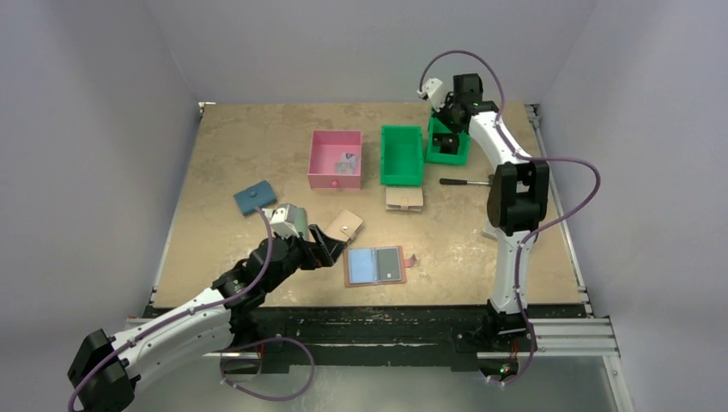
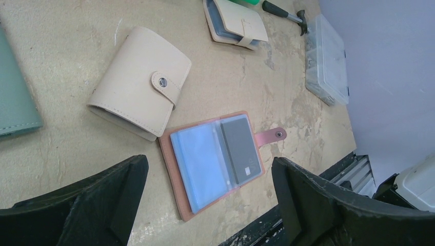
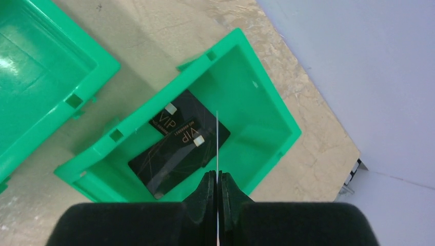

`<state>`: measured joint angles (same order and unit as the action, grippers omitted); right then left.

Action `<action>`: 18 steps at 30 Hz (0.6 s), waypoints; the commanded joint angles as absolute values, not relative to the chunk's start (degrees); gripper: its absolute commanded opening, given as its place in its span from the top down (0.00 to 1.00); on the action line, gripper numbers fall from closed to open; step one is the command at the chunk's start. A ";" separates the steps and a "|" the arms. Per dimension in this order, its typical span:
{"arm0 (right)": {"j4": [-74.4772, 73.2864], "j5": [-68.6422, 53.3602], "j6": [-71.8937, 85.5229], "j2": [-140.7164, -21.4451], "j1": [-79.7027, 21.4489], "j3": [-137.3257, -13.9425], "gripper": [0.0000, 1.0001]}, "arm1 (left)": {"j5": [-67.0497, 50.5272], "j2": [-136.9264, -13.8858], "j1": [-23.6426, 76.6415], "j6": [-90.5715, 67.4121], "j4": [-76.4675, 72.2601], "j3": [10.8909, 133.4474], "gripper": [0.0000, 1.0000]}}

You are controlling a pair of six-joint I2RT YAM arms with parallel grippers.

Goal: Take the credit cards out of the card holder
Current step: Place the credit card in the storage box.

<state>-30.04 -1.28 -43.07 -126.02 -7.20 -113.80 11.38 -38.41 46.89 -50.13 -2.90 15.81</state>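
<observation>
From the top camera, the card holder (image 1: 375, 266) lay open and flat near the table's (image 1: 257, 154) near edge, about mid-width. The left gripper (image 1: 330, 247) sat just beside its left side, and the right gripper (image 1: 448, 120) was way off by the far right corner over a small green bin (image 1: 448, 148). On the left wrist view the holder was terracotta leather with light blue see-through sleeves and a snap tab sticking out one side. One dark credit card (image 2: 240, 151) sat in the sleeve nearest that tab. The left fingers (image 2: 102, 205) were spread wide either side, holding nothing. That card looked light, stiff and pretty slick, and the holder soft and floppy. So it was probably best to pinch whichever card edge showed at the sleeve mouth and pull straight along the pocket, though the holder might well drag along unless pinned. On the right wrist view the jaws were clamped tight on a thin pale card (image 3: 217, 136), seen edge-on above the bin. Two black VIP cards (image 3: 177, 154) lay overlapping on the bin's bottom.
</observation>
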 commanded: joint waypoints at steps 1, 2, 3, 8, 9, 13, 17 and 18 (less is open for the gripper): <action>-25.33 4.36 -45.11 -126.82 -9.14 -115.15 0.93 | 12.00 -38.82 46.68 -50.64 -5.35 15.86 0.01; -25.31 4.61 -45.24 -126.98 -9.40 -114.61 0.90 | 12.01 -38.94 46.67 -50.63 -5.35 15.90 0.01; -25.61 4.56 -45.26 -127.03 -9.55 -114.02 0.87 | 11.96 -39.13 46.67 -50.63 -5.39 16.00 0.01; -30.34 -3.47 -43.68 -124.99 -9.60 -110.28 0.68 | 11.65 -40.00 46.72 -50.39 -6.20 16.48 0.01; -31.08 -4.84 -43.48 -124.15 -9.54 -109.16 0.66 | 11.49 -40.33 46.74 -50.41 -6.53 16.52 0.01; -32.90 -9.88 -41.75 -119.60 -9.43 -105.37 0.64 | 10.63 -42.07 46.73 -50.28 -7.64 17.03 0.01; -35.24 -14.26 -40.12 -115.77 -9.32 -103.66 0.64 | 9.47 -43.18 46.68 -50.60 -9.00 17.13 0.01; -36.10 -15.22 -39.94 -114.88 -9.32 -103.51 0.64 | 9.08 -43.23 46.67 -50.73 -9.35 17.06 0.01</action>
<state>-33.85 -8.38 -42.33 -122.54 -9.58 -103.57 10.63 -42.83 46.89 -50.26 -5.26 15.84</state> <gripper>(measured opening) 0.355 0.992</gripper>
